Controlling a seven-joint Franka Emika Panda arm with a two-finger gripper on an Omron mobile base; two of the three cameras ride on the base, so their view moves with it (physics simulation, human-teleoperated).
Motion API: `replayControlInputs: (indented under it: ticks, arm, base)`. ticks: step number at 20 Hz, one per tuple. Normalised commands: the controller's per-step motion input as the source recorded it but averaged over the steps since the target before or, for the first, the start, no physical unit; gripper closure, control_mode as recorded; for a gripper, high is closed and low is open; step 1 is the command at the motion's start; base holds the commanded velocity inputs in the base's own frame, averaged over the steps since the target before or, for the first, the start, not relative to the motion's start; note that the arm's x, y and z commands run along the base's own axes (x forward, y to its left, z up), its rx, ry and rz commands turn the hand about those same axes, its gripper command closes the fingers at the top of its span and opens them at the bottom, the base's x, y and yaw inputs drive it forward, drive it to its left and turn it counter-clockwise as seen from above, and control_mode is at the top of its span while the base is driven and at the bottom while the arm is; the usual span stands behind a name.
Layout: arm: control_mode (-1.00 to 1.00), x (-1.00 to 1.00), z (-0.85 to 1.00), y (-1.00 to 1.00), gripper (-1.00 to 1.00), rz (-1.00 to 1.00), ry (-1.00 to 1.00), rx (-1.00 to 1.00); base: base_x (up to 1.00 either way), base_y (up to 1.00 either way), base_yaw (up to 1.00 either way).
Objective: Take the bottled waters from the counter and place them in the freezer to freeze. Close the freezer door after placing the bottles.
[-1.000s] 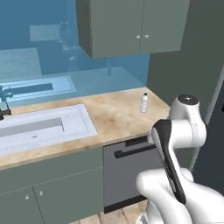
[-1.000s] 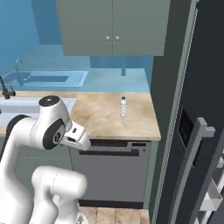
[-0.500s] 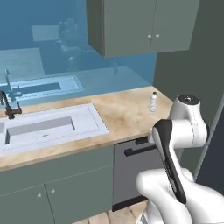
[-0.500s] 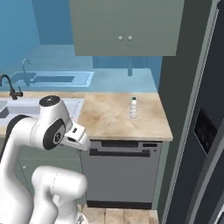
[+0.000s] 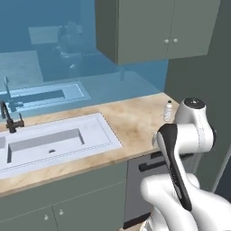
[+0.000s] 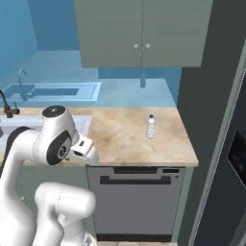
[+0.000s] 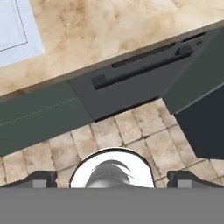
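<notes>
Approach phase: bottle (image 6: 151,127) upright on counter (image 6: 120,139) near fridge (image 6: 226,144). Gripper (image 7: 112,178) wide, empty, over floor. Reach from above, grip mid-body, avoid tipping.

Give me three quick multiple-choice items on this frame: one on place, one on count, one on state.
1. Where does the water bottle stand?
A. in the sink
B. on the counter, above the dishwasher
C. on the floor

2. How many bottles show on the counter?
A. one
B. two
C. three

3. How is the end effector?
A. shut on a bottle
B. shut and empty
C. open and empty

Answers:
1 B, the bottle stands upright on the beige worktop, right of the sink.
2 A, both base views show a single blue-capped bottle.
3 C, in the hand view the fingertips stand far apart with nothing between them, over floor tiles.
</notes>
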Motion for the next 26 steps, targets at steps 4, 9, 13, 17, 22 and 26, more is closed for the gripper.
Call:
replayControlInputs:
  ticks: [4, 9, 13, 17, 22, 26]
  arm:
    - [1.00, 0.00, 0.00, 0.00, -1.00, 0.00, 0.00, 0.00]
    - [1.00, 0.00, 0.00, 0.00, -1.00, 0.00, 0.00, 0.00]
    - [1.00, 0.00, 0.00, 0.00, -1.00, 0.00, 0.00, 0.00]
    - [1.00, 0.00, 0.00, 0.00, -1.00, 0.00, 0.00, 0.00]
    - [-1.00, 0.00, 0.00, 0.00, -1.00, 0.00, 0.00, 0.00]
    - [-1.00, 0.37, 0.00, -0.15, -1.00, 0.07, -0.01, 0.00]
  base:
    - [0.49, 0.27, -0.07]
    - [0.35, 0.25, -0.04]
    - [0.43, 0.06, -0.01]
    - [0.24, 0.00, 0.00]
    - [0.00, 0.00, 0.00]
    - [0.00, 0.00, 0.00]
